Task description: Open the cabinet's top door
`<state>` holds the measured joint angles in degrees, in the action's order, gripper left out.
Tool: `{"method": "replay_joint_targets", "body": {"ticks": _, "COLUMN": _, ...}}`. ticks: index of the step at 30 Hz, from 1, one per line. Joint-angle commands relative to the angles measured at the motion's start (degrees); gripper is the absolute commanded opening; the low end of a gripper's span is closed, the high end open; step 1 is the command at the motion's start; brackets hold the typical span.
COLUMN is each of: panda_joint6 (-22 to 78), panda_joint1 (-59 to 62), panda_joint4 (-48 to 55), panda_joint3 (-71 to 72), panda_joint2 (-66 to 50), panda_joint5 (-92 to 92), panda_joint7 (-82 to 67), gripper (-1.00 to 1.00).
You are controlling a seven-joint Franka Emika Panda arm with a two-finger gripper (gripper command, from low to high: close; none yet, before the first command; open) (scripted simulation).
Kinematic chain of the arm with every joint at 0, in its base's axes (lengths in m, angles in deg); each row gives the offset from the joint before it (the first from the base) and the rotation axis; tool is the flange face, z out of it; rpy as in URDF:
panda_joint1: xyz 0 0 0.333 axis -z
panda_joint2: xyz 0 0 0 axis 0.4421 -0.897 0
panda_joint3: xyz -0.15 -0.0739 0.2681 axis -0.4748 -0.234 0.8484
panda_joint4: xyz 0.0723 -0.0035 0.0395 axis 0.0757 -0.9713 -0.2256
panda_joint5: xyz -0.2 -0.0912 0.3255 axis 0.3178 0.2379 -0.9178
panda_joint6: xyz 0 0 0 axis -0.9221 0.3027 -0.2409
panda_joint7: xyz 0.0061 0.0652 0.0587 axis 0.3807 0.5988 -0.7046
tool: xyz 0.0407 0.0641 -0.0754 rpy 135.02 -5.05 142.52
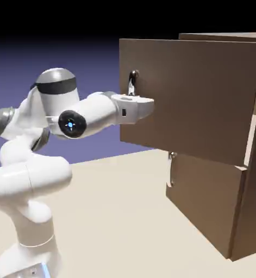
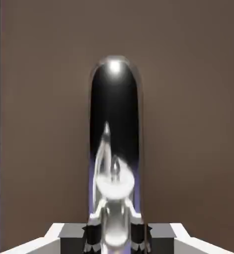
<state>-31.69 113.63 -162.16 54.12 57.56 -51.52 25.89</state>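
The cabinet (image 1: pixel 249 206) is a tall brown wood-look box at the exterior view's right. Its top door (image 1: pixel 200 98) stands swung partly out from the cabinet front, hinged at the right. A curved silver handle (image 1: pixel 132 81) sits near the door's free left edge. My gripper (image 1: pixel 134 96) is shut on that handle from the left, with the white hand level against the door. In the hand view the top door (image 2: pixel 188 124) fills the picture and the shiny handle (image 2: pixel 115 149) runs up between my grey fingertips (image 2: pixel 93 235).
The shorter lower door (image 1: pixel 206 201) with its small handle (image 1: pixel 171 168) is closed below. The beige table (image 1: pixel 119 217) stretches in front of the cabinet. My white arm (image 1: pixel 37 163) rises at the exterior view's left.
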Motion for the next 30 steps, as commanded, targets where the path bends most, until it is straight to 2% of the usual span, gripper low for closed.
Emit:
{"method": "replay_joint_targets", "body": {"ticks": 1, "panda_joint6": 2.4, "panda_joint1": 1.5, "panda_joint4": 0.4, "panda_joint3": -0.9, "panda_joint2": -1.8, "panda_joint5": 1.6, "panda_joint7": -1.5, "gripper": -1.0}}
{"method": "replay_joint_targets", "body": {"ticks": 9, "panda_joint6": 20.7, "panda_joint1": 14.1, "panda_joint4": 7.1, "panda_joint3": -4.0, "panda_joint2": -18.1, "panda_joint5": 16.6, "panda_joint7": -16.2, "gripper": -1.0}}
{"method": "replay_joint_targets", "body": {"ticks": 15, "panda_joint6": 28.9, "panda_joint1": 21.8, "panda_joint4": 15.4, "panda_joint3": -1.9, "panda_joint2": -30.6, "panda_joint5": 30.0, "panda_joint7": -29.8, "gripper": -1.0}}
{"method": "replay_joint_targets", "body": {"ticks": 23, "panda_joint6": 30.9, "panda_joint1": 26.2, "panda_joint4": 28.0, "panda_joint3": 2.1, "panda_joint2": -47.2, "panda_joint5": 47.3, "panda_joint7": -45.4, "gripper": -1.0}}
{"method": "replay_joint_targets", "body": {"ticks": 30, "panda_joint6": 29.2, "panda_joint1": 27.0, "panda_joint4": 39.3, "panda_joint3": 5.7, "panda_joint2": -61.8, "panda_joint5": 58.6, "panda_joint7": -52.5, "gripper": -1.0}}
